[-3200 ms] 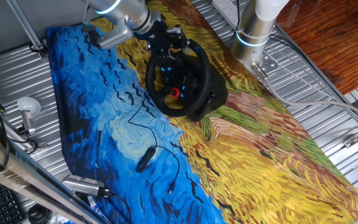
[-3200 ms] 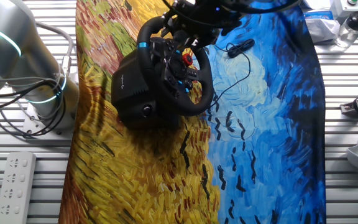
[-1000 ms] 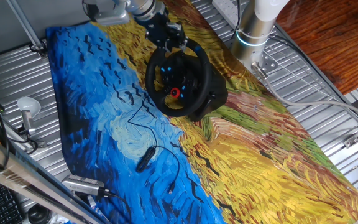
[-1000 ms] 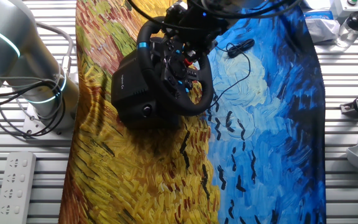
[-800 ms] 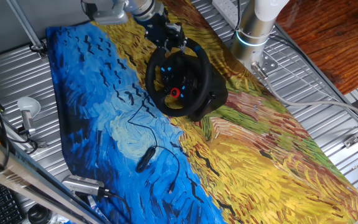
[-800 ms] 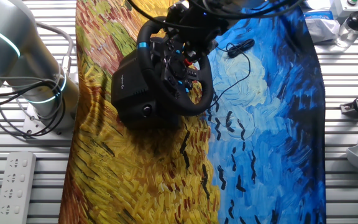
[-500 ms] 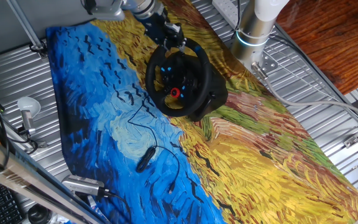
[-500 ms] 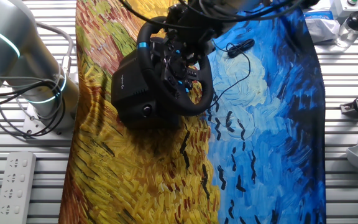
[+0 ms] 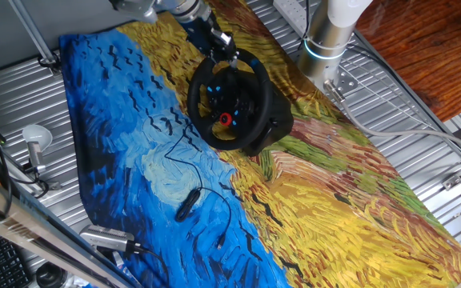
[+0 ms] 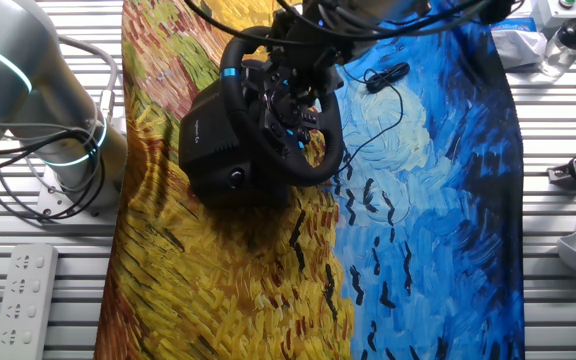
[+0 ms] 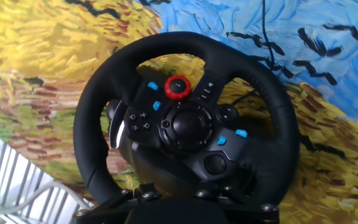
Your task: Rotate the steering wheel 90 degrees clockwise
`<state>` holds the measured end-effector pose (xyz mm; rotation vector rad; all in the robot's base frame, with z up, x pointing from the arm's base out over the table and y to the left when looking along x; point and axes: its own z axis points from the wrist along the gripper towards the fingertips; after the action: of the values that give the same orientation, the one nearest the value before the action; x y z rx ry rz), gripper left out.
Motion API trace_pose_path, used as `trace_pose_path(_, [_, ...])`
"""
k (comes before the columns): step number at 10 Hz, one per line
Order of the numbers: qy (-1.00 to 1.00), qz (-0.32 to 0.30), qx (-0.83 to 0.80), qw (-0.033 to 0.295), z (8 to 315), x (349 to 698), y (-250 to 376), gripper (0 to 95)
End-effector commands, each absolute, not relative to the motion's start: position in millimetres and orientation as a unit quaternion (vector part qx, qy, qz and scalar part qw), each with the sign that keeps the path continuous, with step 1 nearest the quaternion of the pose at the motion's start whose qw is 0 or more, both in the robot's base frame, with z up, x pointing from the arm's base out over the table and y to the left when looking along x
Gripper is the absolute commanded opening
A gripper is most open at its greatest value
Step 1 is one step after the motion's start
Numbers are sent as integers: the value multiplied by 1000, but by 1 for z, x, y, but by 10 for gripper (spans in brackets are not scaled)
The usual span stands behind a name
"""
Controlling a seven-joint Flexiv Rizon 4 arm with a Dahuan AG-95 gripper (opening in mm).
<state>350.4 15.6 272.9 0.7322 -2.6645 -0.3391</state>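
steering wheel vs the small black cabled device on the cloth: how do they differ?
The steering wheel is large, stands tilted on a bulky base on the yellow part of the cloth, and has blue-lit buttons and a red knob. The small cabled device is slim, plain, lies flat on the blue part and trails a thin cable. Both are black.

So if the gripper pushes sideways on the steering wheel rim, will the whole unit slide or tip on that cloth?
Probably neither. The steering wheel sits on a bulky black base that looks heavy and squat, so tipping seems unlikely. The painted cloth under it could let it creep or bunch. The thick rim looks stiff and grippy, so the gripper should not slip much.
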Motion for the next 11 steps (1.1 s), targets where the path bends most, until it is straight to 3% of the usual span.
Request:
trace_pose_path(1, [-944, -118, 252, 177, 267, 350, 18, 380])
trace_pose_path(6, [-938, -119, 273, 179, 249, 348, 35, 380])
trace_pose_path(11, [-919, -145, 305, 205, 259, 348, 38, 380])
